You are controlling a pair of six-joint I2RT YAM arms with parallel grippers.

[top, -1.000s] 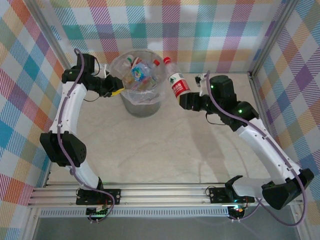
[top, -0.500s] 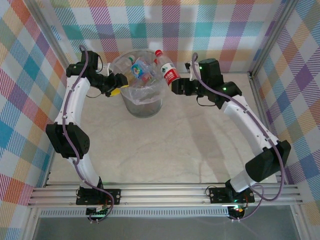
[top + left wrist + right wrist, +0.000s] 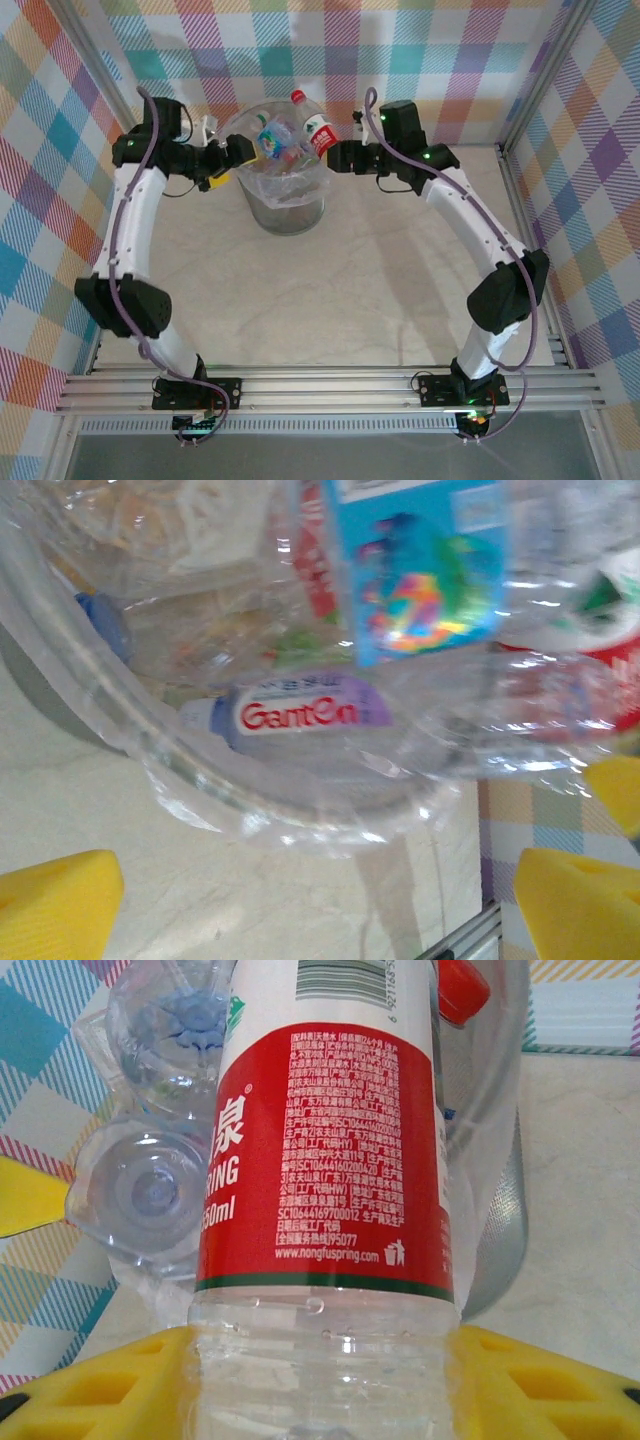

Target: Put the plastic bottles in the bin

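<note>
Over bin rim, 2 o'clock | I hold right gripper clamped on red-label bottle, poised for release | left gripper apart, 9 o'clock.

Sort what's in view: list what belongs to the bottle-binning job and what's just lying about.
Part of the job:
- red-labelled bottle, clamped in the right gripper
- bin
- bottles inside the bin
- left gripper, open beside the bin's rim

Just there:
- table
- plaid walls
- metal rail at the near edge
</note>
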